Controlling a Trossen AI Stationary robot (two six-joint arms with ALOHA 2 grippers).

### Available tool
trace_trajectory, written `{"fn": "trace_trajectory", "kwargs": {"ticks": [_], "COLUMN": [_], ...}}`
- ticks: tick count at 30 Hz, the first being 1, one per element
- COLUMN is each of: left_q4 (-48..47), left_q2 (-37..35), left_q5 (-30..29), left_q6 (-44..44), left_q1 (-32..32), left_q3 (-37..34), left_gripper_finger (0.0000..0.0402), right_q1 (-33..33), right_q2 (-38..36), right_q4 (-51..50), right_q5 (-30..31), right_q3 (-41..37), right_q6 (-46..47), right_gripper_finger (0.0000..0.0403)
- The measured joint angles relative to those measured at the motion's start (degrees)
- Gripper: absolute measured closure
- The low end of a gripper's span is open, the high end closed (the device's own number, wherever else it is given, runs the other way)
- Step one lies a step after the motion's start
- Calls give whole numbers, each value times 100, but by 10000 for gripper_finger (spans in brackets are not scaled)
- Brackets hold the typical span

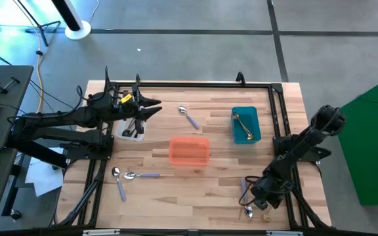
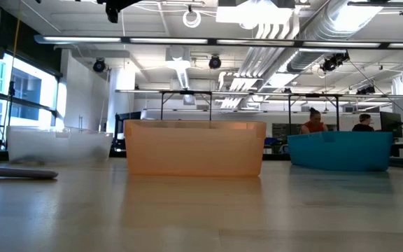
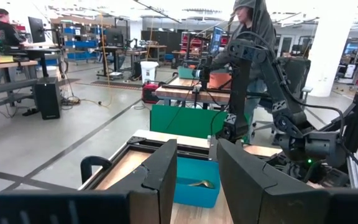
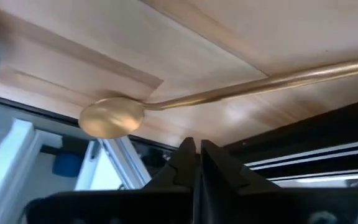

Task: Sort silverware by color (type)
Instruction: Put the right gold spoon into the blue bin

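From above, the left arm reaches across the table's far-left side, its left gripper [image 1: 151, 107] level over the clear bin [image 1: 131, 130], which holds dark spoons. The right arm folds down to the near-right corner, right gripper [image 1: 260, 196] low among a gold spoon [image 1: 265, 214] and a silver spoon [image 1: 248, 211]. One lavender-handled spoon [image 1: 189, 118] lies between the clear bin and the teal bin [image 1: 246, 124]; 2 more [image 1: 136, 176] lie near the front left. The teal bin holds a gold spoon, and the orange bin [image 1: 189, 151] sits mid-table.

Down at table height, orange bin [image 2: 194, 148] centre, teal bin [image 2: 340, 151] to its right, clear bin [image 2: 60, 145] to its left (2 people sit far back in the room).

Left wrist view now: the fingers [image 3: 160, 171] stand apart with nothing between them, pointed level across the table at the teal bin [image 3: 196, 183] and the gold spoon [image 3: 201, 183] inside. A hooded person stands behind.

Right wrist view: the fingers [image 4: 185, 158] are pressed together, gripping nothing, tips just short of the gold spoon [image 4: 185, 99] lying flat on the table [image 4: 278, 31].
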Motion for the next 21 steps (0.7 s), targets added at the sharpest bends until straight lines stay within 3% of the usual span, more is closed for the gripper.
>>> {"fn": "trace_trajectory", "kwargs": {"ticks": [12, 21], "left_q4": [1, 1], "left_q2": [0, 0], "left_q5": [0, 0], "left_q6": [-1, -1], "left_q1": [0, 0], "left_q3": [0, 0], "left_gripper_finger": [296, 296], "right_q1": [-8, -8], "right_q2": [432, 498], "right_q4": [-10, -243], "right_q5": [-485, -272], "right_q3": [-29, -20], "right_q6": [-444, -708], "right_gripper_finger": [402, 403]}}
